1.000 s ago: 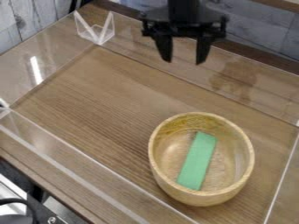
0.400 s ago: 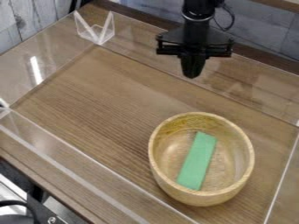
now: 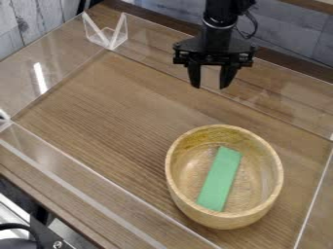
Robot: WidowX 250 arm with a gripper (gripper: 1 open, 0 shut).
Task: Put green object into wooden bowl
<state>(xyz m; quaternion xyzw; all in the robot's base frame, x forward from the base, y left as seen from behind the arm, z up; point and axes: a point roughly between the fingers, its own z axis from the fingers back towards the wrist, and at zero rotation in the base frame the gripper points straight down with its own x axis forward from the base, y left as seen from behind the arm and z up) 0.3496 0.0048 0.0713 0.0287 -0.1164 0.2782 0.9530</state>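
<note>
- Nearest the camera, at the lower right of the view, the wooden bowl [image 3: 177, 173] is sitting upright on the wooden table [image 3: 97, 117].
- Inside it, the green object [image 3: 220, 180] is lying lengthwise, its long axis running from the near side of the bowl toward the far side, with the far end leaning slightly to the right in the view.
- Compared with the previous frame, the bowl and the green object are keeping the same places, while the jaws, then drawn together, are now standing apart.
- Farther back, well apart from the bowl, the black jaws [image 3: 211, 84] are hanging over the table, spread wide, pointing downward, with nothing between them.
- Above them, the dark robot arm [image 3: 227, 19] is reaching in from the top edge of the view, right of centre.
</note>
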